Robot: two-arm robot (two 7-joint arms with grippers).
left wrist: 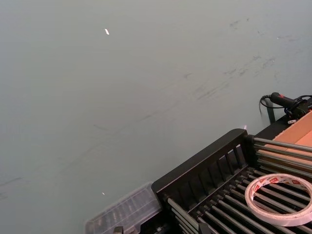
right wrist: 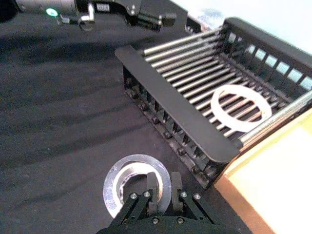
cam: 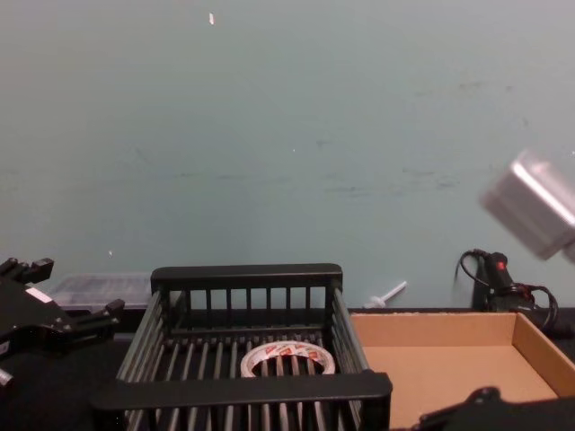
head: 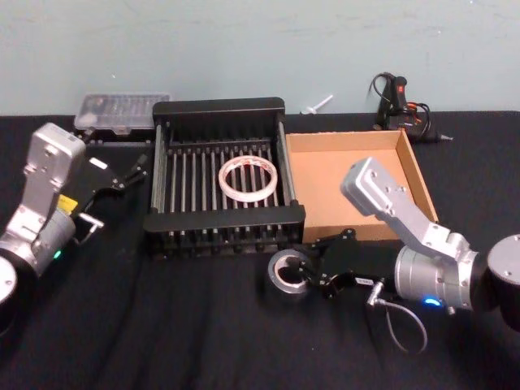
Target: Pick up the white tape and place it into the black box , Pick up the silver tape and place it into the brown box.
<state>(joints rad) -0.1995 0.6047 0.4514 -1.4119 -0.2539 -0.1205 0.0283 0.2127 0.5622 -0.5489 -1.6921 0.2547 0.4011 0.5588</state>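
Note:
The white tape [head: 249, 180] lies flat on the slatted floor of the black box [head: 223, 221], toward its right half; its red-marked core shows in the left wrist view [left wrist: 279, 199]. Above the dark table just in front of the black box's right corner hangs the silver tape [head: 286, 276]. My right gripper [head: 302, 272] is shut on that roll's wall, one finger inside the ring and one outside [right wrist: 164, 187]. The brown box [head: 349, 191] stands directly right of the black box and holds nothing. My left gripper [head: 130, 172] hangs open to the left of the black box, holding nothing.
A clear plastic case [head: 122, 110] lies behind the black box at the back left. A black tool with cables [head: 398, 101] and a small white object [head: 318, 104] sit by the wall behind the brown box. Black cloth covers the table front.

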